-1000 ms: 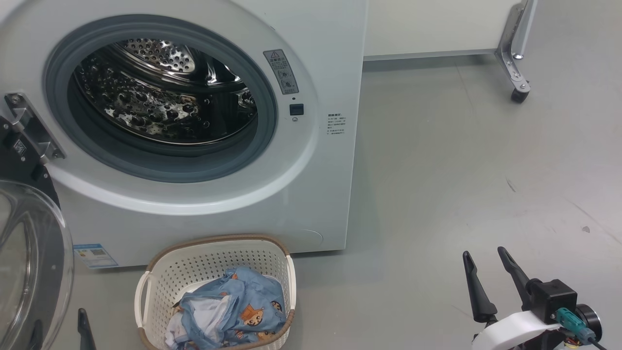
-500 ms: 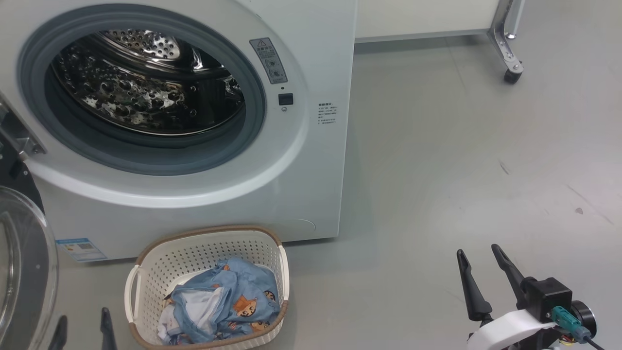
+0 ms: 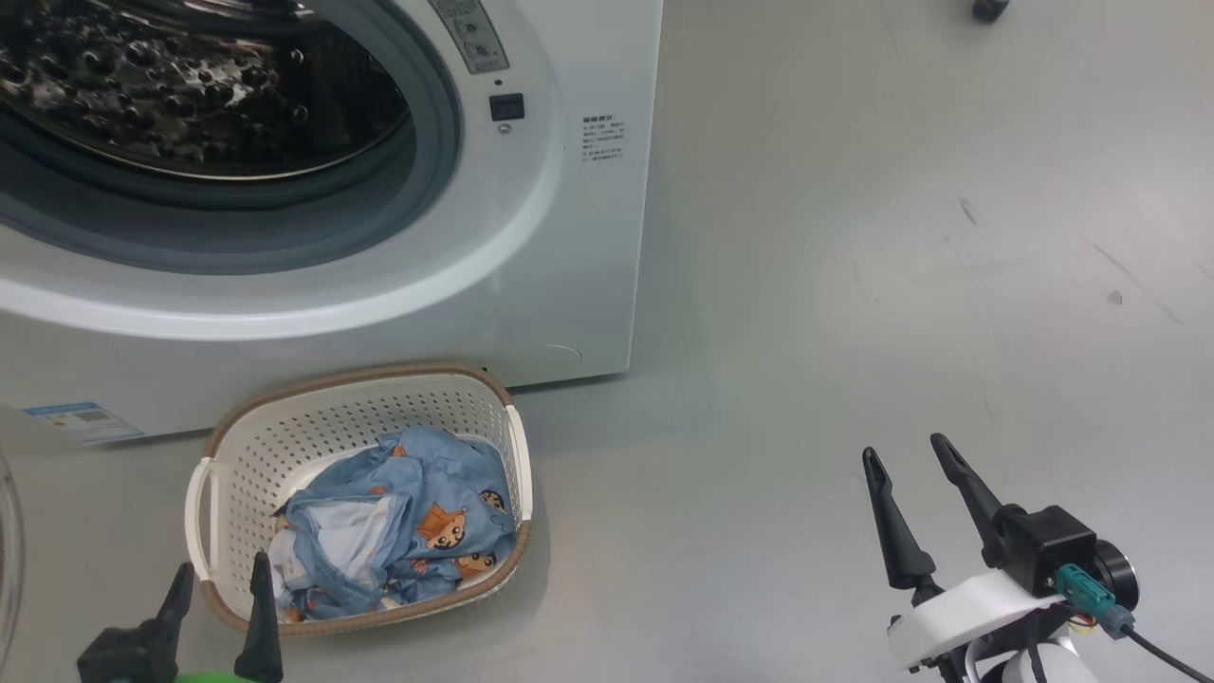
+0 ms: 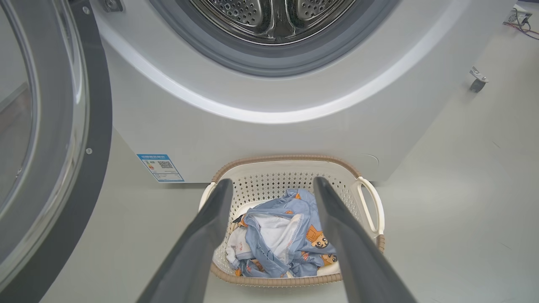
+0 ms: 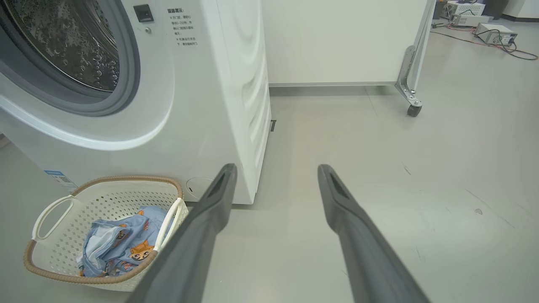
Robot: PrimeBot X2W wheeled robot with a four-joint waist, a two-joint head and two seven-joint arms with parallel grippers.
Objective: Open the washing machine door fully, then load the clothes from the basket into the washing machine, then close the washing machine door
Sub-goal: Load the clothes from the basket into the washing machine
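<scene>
The washing machine (image 3: pixel 531 247) stands with its steel drum (image 3: pixel 190 85) exposed. Its door (image 4: pixel 90 126) hangs swung out to the left, black rim and clear glass showing in the left wrist view. The basket (image 3: pixel 237 446) sits on the floor just before the machine, with the clothes (image 3: pixel 398 531), a light blue bundle with orange-brown figures, lying inside. My left gripper (image 3: pixel 220 569) is open at the basket's near left rim, above and short of the clothes (image 4: pixel 278 235). My right gripper (image 3: pixel 903 449) is open and holds nothing, over bare floor well to the right.
A blue label (image 4: pixel 160 167) is stuck low on the machine's front. A white panel (image 5: pixel 337 42) on a metal leg with a caster (image 5: pixel 414 110) stands behind on the right. Grey floor (image 3: pixel 854 285) stretches right of the machine, with boxes and cables (image 5: pixel 492 33) far back.
The head camera has tilted down and right, so the machine and basket slid up and left. My left gripper has moved down beside the basket's near rim, still open.
</scene>
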